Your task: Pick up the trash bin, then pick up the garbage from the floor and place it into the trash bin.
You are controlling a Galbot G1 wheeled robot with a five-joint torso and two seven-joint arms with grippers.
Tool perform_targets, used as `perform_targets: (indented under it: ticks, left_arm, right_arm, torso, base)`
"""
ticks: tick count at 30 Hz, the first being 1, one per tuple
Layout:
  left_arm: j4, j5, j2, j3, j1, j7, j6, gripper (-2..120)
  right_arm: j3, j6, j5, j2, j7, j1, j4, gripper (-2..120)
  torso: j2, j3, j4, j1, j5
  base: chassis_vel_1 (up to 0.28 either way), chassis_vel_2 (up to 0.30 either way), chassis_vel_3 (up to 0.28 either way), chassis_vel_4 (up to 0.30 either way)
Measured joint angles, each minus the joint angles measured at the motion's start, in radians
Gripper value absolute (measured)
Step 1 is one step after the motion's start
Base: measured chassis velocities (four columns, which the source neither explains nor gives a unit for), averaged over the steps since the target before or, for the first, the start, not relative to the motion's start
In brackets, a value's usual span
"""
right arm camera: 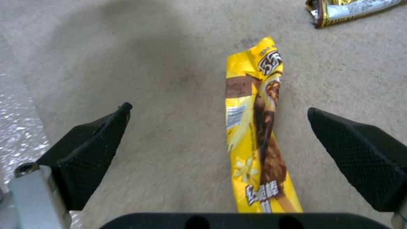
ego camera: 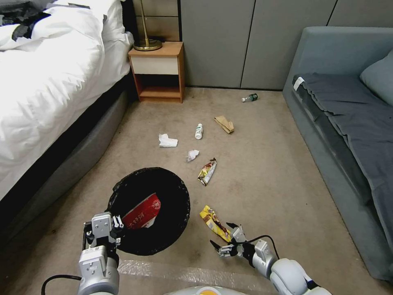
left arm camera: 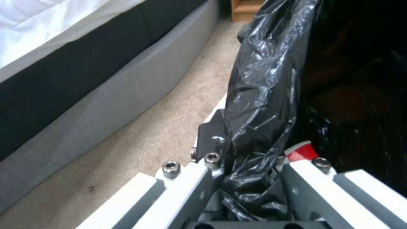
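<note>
Bedding (ego camera: 45,61) and the grey bed base (ego camera: 82,151) fill your far left, with a wooden nightstand (ego camera: 157,71) behind them. Next comes your left gripper (ego camera: 107,229), pinched on the near rim of the trash bin (ego camera: 149,211); in the left wrist view its fingers (left arm camera: 210,133) bracket the wall with the black bag liner (left arm camera: 258,95) bunched between them. Gripping the rim this way keeps the mouth facing up and open toward the right arm, so you can drop litter straight in. A red paper packet (ego camera: 142,212) already lies inside the bin.

Beyond the bin, on the beige carpet (ego camera: 266,172), you have a crumpled tissue (ego camera: 168,141), a smaller tissue (ego camera: 192,155), a small white bottle (ego camera: 199,131), a brown paper bag (ego camera: 224,123), a foil snack wrapper (ego camera: 207,171) and, near the wall, a dark bottle (ego camera: 249,98).

Just right of the bin lies the yellow ice-cream wrapper (ego camera: 214,223), flat on the carpet. Your right gripper (ego camera: 227,237) sits low at its near end, claw spread wide; the right wrist view shows the wrapper (right arm camera: 258,133) running between the two black pads (right arm camera: 356,152), nearer one of them and touching neither. That straddle looks like a setup for closing across the wrapper's narrow width. Since it lies flat and thin, you will likely need the tips down at the carpet.

The grey sofa (ego camera: 348,135) closes your right.
</note>
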Motion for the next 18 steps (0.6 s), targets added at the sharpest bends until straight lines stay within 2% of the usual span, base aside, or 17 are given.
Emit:
perform_targets:
  ticks: [11, 15, 18]
  left_arm:
    - [0.000, 0.006, -0.002, 0.002, 0.007, -0.003, 0.000, 1]
    - [0.000, 0.007, -0.004, 0.002, 0.009, -0.005, 0.000, 1]
    - [0.000, 0.008, -0.006, 0.003, 0.010, -0.006, -0.001, 1]
  right_arm:
    - [-0.021, 0.030, 0.001, 0.057, -0.001, 0.085, -0.110, 97]
    - [-0.022, 0.052, -0.005, 0.081, -0.001, 0.108, -0.169, 89]
    - [-0.017, 0.067, -0.015, 0.104, -0.004, 0.120, -0.220, 77]
  torso:
    - [0.000, 0.000, 0.0002, 0.000, 0.0002]
    - [0.000, 0.000, 0.0000, 0.000, 0.0002]
    - [0.000, 0.000, 0.0001, 0.000, 0.0002]
  base:
    - [0.000, 0.000, 0.000, 0.000]
    - [0.000, 0.000, 0.000, 0.000]
    - [0.000, 0.000, 0.000, 0.000]
